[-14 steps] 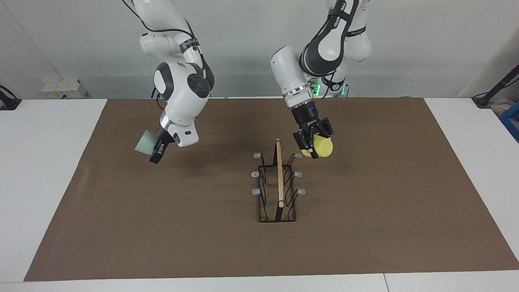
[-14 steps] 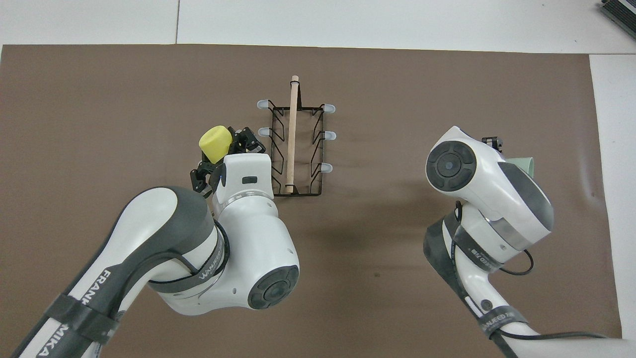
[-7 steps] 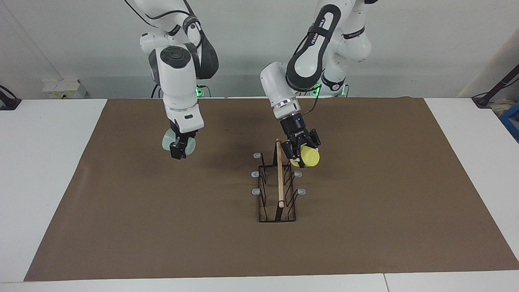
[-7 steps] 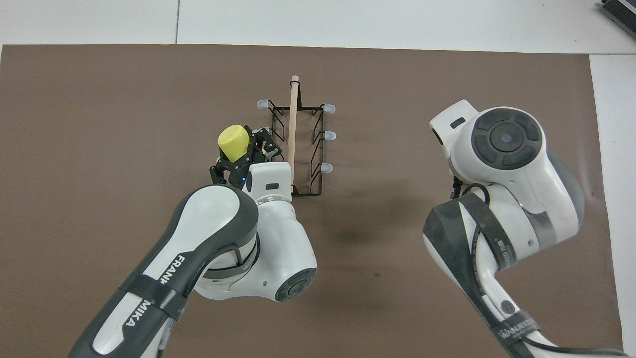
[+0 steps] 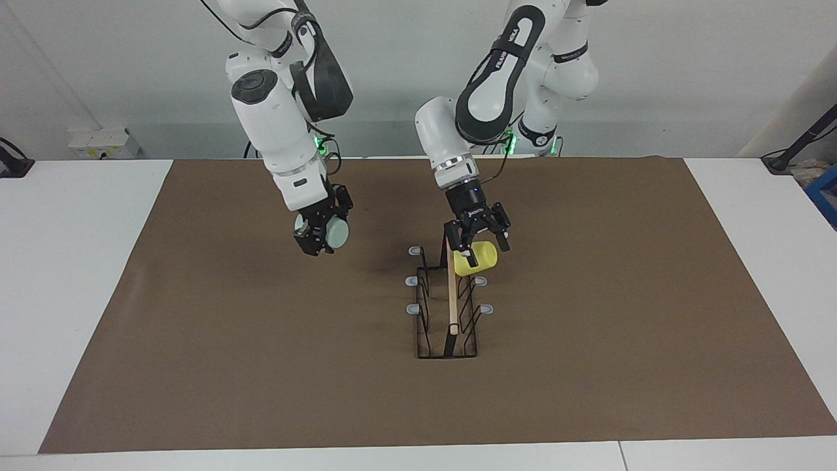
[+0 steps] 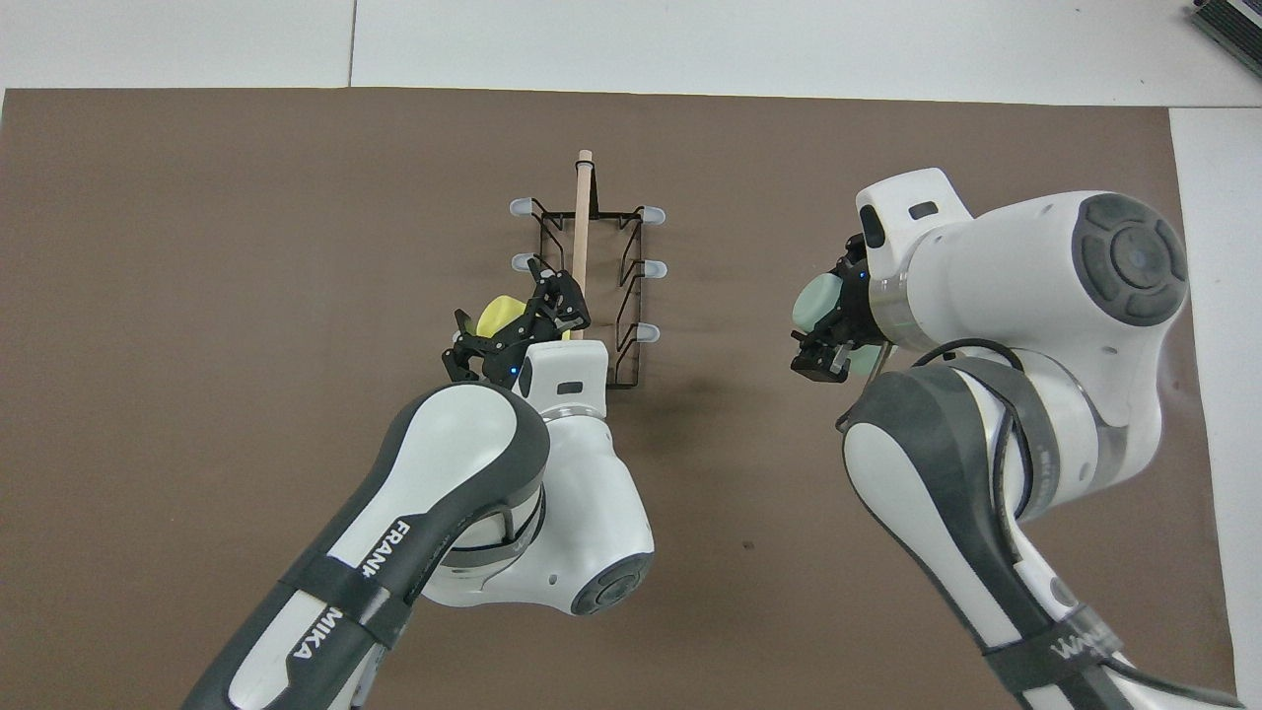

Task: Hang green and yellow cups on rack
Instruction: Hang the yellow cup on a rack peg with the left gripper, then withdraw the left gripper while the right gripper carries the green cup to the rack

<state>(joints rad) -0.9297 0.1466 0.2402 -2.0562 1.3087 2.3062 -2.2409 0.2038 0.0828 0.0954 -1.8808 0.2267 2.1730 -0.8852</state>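
Table (image 5: 78, 275): white top, wide; a seam runs across its edge farthest from the robots, with a short cross joint.

Mat (image 5: 588, 366): brown, matte, rectangular, covering most of the top and leaving white margins at both ends and along the edge farthest from the robots.

Wall (image 5: 392, 59): plain pale grey, unmarked, meeting the table at the robots' end.

Socket box (image 5: 103, 142): white, on the table against the wall, at the right arm's end.

Stand (image 5: 801, 140): black, slanted, at the left arm's end; possibly a tripod leg.

Crate (image 5: 825, 196): blue, at the picture's edge, mostly cut off.

Light: even, diffuse, soft shadows on the mat.
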